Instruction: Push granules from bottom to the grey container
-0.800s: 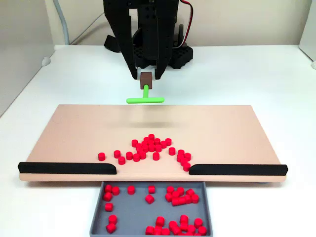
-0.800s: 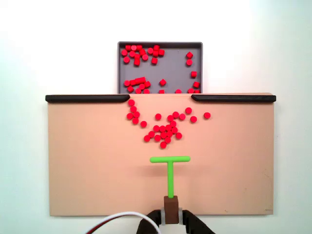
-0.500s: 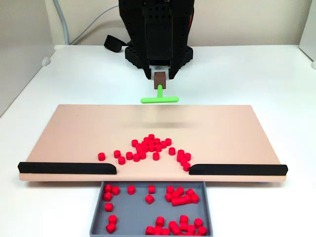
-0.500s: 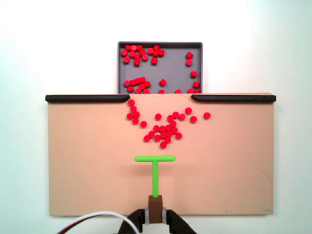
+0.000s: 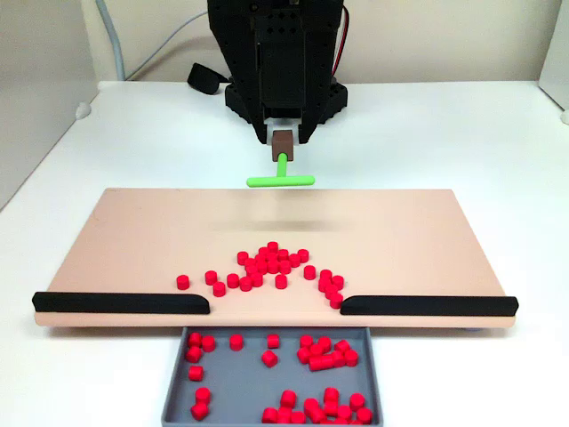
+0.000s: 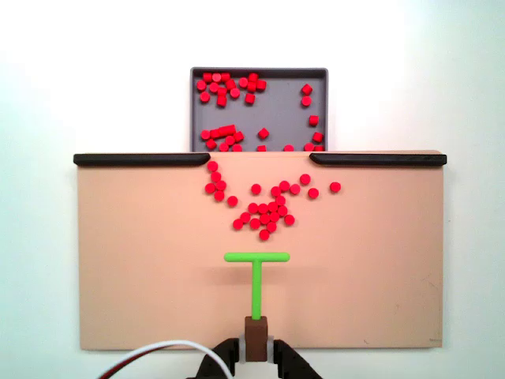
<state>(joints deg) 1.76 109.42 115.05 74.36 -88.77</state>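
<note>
1. The granules (image 6: pixel 264 212) lie clustered on the tan board (image 6: pixel 142 260) near the gap between the black strips (image 6: pixel 134 159); more sit in the grey container (image 6: pixel 276 110).
2. A fixed view from the front shows the arm's black body (image 5: pixel 280 53) and the green pusher (image 5: pixel 281 180) raised above the board.
3. The jaws (image 6: pixel 256 350) are closed narrowly on the pusher's brown block (image 6: pixel 256 328).

Small bright red cylindrical granules (image 6: pixel 264 212), loosely clustered on the tan board (image 6: pixel 142 268) just short of the gap between two black strips (image 6: pixel 138 159). More lying scattered inside the shallow rectangular grey container (image 6: pixel 280 110), butted against the board's edge at that gap.
</note>
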